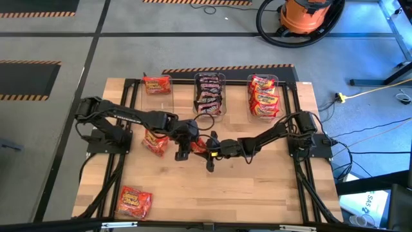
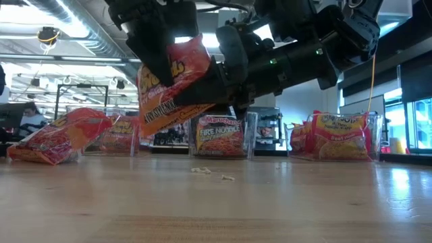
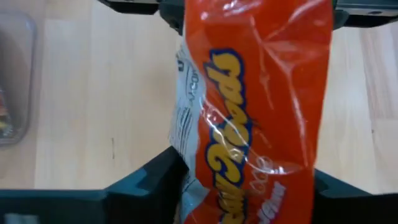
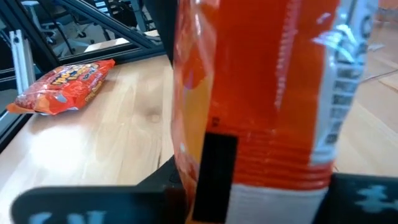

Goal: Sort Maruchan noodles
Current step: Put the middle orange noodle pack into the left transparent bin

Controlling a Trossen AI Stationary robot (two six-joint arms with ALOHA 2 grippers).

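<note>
packet (image 2: 169, 88) between end effectors, "FIRE NOODLE" bin (image 2: 221, 135)

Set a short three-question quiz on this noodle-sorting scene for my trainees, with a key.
1. True or false: the packet between the left gripper and right gripper, over the table's middle, rests on the table.
2. Which bin holds the dark packets? A left, B middle, C right.
3. How many loose packets lie on the table, outside the bins and unheld?

Key
1. False: the low view shows it in the air.
2. B, the middle bin.
3. Two: one under the left arm, one at the near left corner.
</note>
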